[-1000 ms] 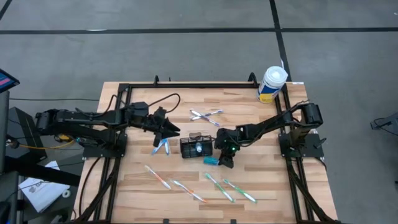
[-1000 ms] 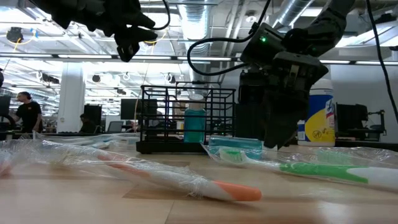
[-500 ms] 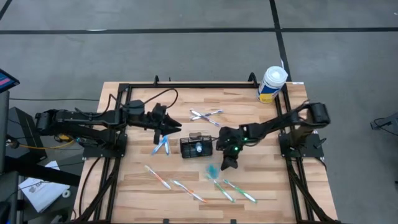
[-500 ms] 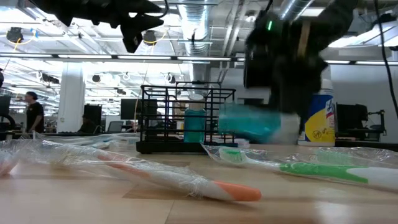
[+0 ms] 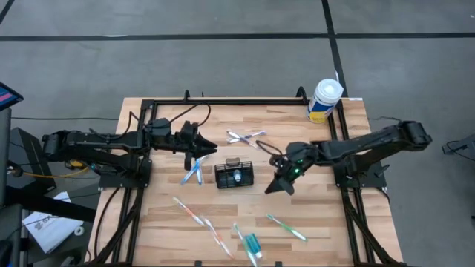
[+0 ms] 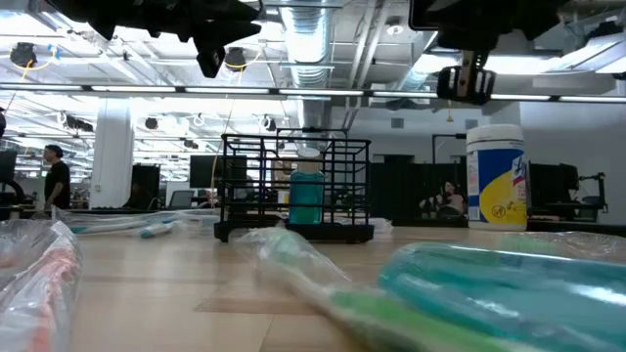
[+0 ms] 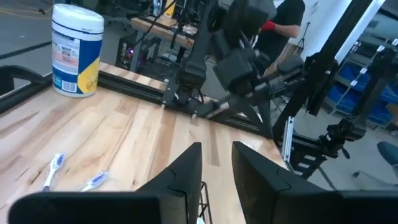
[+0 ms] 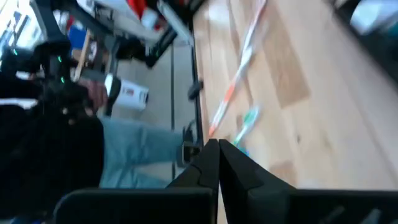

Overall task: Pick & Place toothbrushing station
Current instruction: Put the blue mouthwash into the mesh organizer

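The toothbrushing station, a small black wire basket, stands on the table's middle with a teal item upright in one compartment. My left gripper hovers just left of the basket, fingers open, nothing between them. My right gripper hangs above the table to the right of the basket, shut and holding nothing. A teal tube lies flat near the table's near edge among wrapped toothbrushes.
Wrapped toothbrushes lie near the front: orange ones and two green ones. Blue ones lie left of the basket and behind it. A white-and-yellow wipes tub stands at the far right corner.
My right gripper has risen from the table and drawn back toward the right edge, turning as it went. The teal tube, first beside the basket, was lifted briefly and has fallen near the table's near edge, knocking the front toothbrushes out of place.
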`<state>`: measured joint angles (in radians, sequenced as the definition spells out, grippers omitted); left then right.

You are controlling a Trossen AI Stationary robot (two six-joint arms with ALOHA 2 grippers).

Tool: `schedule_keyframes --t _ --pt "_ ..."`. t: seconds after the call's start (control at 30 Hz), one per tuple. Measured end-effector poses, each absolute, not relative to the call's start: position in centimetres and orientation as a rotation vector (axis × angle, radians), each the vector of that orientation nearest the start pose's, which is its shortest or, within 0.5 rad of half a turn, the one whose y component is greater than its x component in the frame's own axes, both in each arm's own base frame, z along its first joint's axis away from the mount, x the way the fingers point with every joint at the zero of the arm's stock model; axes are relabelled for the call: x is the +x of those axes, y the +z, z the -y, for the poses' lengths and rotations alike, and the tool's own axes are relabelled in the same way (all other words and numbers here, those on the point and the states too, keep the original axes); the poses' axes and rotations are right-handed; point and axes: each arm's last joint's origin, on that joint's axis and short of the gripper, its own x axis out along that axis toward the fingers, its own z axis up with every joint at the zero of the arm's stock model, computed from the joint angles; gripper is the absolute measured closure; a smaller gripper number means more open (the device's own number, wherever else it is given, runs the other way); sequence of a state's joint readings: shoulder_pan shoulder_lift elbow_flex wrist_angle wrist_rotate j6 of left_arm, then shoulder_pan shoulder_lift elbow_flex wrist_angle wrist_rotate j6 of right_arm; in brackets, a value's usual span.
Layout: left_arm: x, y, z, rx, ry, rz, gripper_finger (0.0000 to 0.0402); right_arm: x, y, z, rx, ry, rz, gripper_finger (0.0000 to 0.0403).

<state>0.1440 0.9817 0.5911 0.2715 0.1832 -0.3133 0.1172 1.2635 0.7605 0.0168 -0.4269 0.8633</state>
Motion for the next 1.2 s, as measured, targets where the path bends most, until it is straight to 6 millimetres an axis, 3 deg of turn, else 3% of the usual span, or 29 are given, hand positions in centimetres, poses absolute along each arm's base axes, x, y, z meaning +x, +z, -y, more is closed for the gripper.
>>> schedule_keyframes --t 0.17,0.33,0.43,0.63,0.8,0.93,1.03,1.2 --pt "21.7 27.3 -2.9 -0.372 -0.032 -0.131 0.0314 26.7 25.2 -3.2 0.910 0.270 -0.614 0.0390" --pt "21.7 27.1 -2.2 -0.433 -0.128 -0.165 0.0304 26.9 25.7 -3.2 0.934 0.293 -0.560 0.0329" --pt "22.5 26.1 -1.1 -0.510 -0.241 -0.262 0.0292 26.9 25.8 -3.3 0.924 0.301 -0.555 0.0291" --pt "26.9 24.0 3.1 -0.428 -0.461 -0.485 0.0280 26.9 25.8 -2.9 0.894 0.296 -0.543 0.0251" --pt "31.8 23.7 6.1 -0.275 -0.573 -0.546 0.0295 27.0 25.7 -2.6 0.839 0.299 -0.529 0.0252" --pt "34.4 23.5 7.9 -0.161 -0.608 -0.581 0.0302 26.8 25.4 -2.1 0.779 0.291 -0.552 0.0260" --pt "35.3 23.4 9.0 -0.126 -0.580 -0.604 0.0300 26.5 24.8 -1.3 0.738 0.307 -0.616 0.0261" --pt "34.5 23.9 9.6 -0.128 -0.528 -0.654 0.0298 24.4 24.8 0.5 0.653 0.261 -0.708 0.0255"
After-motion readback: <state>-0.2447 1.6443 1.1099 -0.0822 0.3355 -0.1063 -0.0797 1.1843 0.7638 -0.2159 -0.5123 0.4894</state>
